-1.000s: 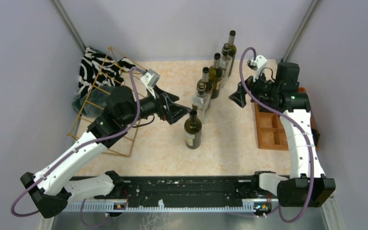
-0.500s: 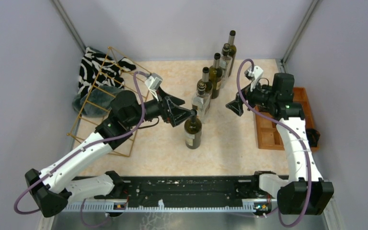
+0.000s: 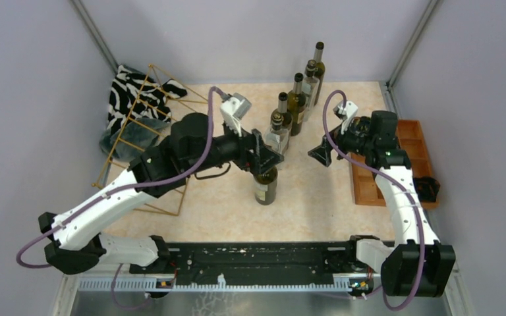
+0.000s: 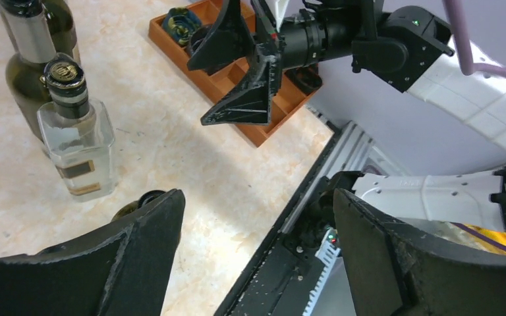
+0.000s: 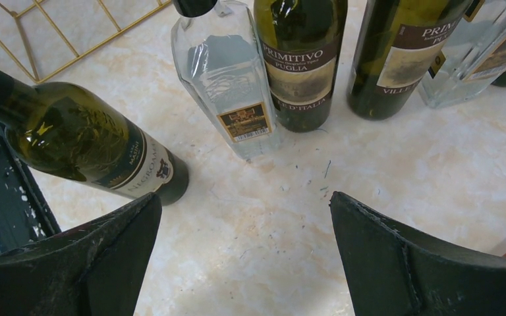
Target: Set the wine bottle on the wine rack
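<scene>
A dark green wine bottle (image 3: 265, 186) with a pale label stands upright mid-table. My left gripper (image 3: 267, 158) hangs right over its top and hides the neck in the top view. In the left wrist view my left gripper (image 4: 257, 195) is open with table and the black base rail between the fingers, and the bottle's mouth (image 4: 132, 205) peeks out beyond the left finger (image 4: 138, 250). My right gripper (image 3: 321, 155) is open to the right of the bottles. From the right wrist, between the open fingers of my right gripper (image 5: 245, 196), the wine bottle (image 5: 85, 141) shows at left. The gold wire wine rack (image 3: 141, 125) stands at the left.
A clear square bottle (image 3: 277, 136) stands just behind the wine bottle, with a row of several more bottles (image 3: 298, 99) running to the back. An orange-brown wooden tray (image 3: 374, 179) lies at the right edge. A zebra-print cloth (image 3: 132, 95) lies behind the rack.
My left arm has swung right and forward, bringing its gripper from beside the wine bottle's neck to over its top. My right gripper has drifted slightly left and down.
</scene>
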`<state>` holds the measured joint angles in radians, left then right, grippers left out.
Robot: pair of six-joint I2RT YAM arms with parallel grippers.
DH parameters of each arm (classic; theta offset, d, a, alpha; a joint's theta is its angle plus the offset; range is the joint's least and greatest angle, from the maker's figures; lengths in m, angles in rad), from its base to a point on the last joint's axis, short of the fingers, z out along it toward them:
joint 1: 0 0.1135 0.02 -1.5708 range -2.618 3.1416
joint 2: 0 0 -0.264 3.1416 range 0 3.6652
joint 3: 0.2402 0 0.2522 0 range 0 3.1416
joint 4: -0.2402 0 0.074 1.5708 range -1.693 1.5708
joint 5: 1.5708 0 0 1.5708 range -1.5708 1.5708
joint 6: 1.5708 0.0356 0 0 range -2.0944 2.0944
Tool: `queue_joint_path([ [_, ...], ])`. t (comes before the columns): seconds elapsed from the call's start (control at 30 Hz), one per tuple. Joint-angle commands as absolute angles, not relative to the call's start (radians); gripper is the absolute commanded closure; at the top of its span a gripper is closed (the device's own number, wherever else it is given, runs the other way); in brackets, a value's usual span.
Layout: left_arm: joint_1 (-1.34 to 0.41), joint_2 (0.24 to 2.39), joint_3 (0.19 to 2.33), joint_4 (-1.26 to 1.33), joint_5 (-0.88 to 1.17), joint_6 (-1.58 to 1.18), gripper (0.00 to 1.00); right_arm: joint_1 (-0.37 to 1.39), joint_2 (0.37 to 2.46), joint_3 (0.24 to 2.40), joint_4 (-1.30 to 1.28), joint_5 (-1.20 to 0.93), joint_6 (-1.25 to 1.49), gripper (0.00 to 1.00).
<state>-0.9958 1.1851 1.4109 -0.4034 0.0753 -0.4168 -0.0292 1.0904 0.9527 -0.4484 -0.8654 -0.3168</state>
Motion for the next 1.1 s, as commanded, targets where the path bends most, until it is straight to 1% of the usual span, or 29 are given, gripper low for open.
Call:
queue_joint_path([
  [0.0, -1.149, 1.305, 1.586, -0.705, -0.307, -0.331, 0.10, -0.041, 1.078, 0.939, -0.372, -0.898, -0.314, 0.02],
  [0.07, -1.173, 1.349, 1.638, -0.781, -0.429, -0.322, 0.10, -0.043, 1.078, 0.933, -0.371, -0.899, -0.314, 0.02],
  [0.13, -1.178, 1.371, 1.663, -0.801, -0.482, -0.306, 0.10, -0.043, 1.078, 0.929, -0.370, -0.899, -0.314, 0.02],
  [0.4, -1.178, 1.470, 1.712, -0.846, -0.439, -0.280, 0.08, -0.046, 1.086, 0.916, -0.364, -0.893, -0.321, 0.02],
  [0.57, -1.175, 1.535, 1.704, -0.839, -0.451, -0.261, 0.11, -0.046, 1.086, 0.909, -0.361, -0.898, -0.320, 0.02],
  [0.63, -1.170, 1.552, 1.705, -0.832, -0.448, -0.253, 0.15, -0.046, 1.084, 0.907, -0.359, -0.899, -0.321, 0.01],
  [0.77, -1.150, 1.569, 1.703, -0.819, -0.420, -0.253, 0.27, -0.046, 1.083, 0.902, -0.357, -0.899, -0.322, 0.02],
  [0.97, -1.128, 1.590, 1.684, -0.834, -0.414, -0.262, 0.39, -0.046, 1.085, 0.897, -0.356, -0.905, -0.324, 0.02],
  [1.07, -1.126, 1.584, 1.666, -0.838, -0.419, -0.275, 0.47, -0.046, 1.086, 0.895, -0.355, -0.905, -0.324, 0.02],
])
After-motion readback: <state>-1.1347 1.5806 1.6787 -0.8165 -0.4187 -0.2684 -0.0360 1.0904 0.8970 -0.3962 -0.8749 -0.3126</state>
